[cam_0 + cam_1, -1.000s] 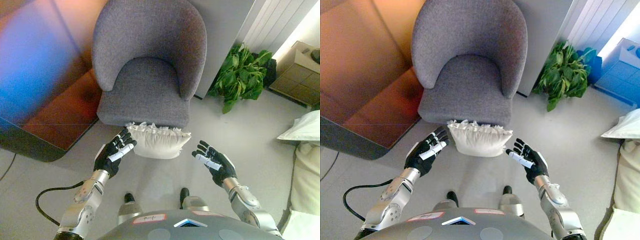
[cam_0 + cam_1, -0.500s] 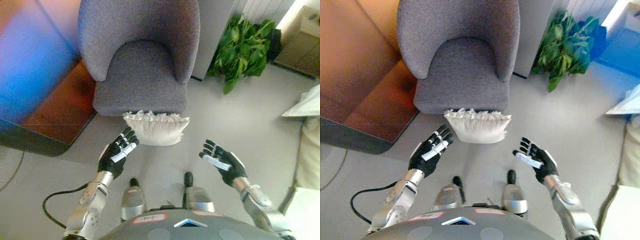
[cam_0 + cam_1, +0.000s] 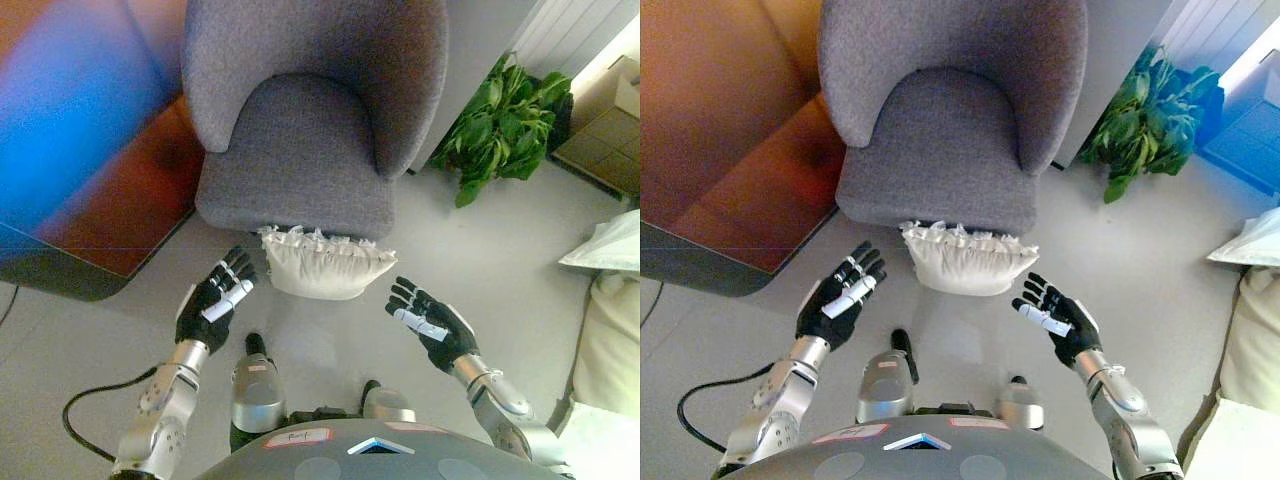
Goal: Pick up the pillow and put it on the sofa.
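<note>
A cream pillow (image 3: 326, 267) with a frilled top edge stands on the floor, leaning against the front of a grey armchair (image 3: 306, 150). My left hand (image 3: 211, 301) is open, just left of the pillow and apart from it. My right hand (image 3: 432, 324) is open, to the pillow's lower right and apart from it. Both hands are empty. The pillow (image 3: 968, 262) and both hands, left (image 3: 837, 296) and right (image 3: 1056, 317), also show in the right eye view.
A green potted plant (image 3: 503, 124) stands right of the armchair. A dark low table (image 3: 90, 210) with a brown top is at the left. White cushions (image 3: 610, 300) lie at the right edge. A cardboard box (image 3: 602, 140) is at the far right.
The camera has shifted as the robot stepped. My hands stay open and apart on either side of the pillow, which has not moved from the armchair's front.
</note>
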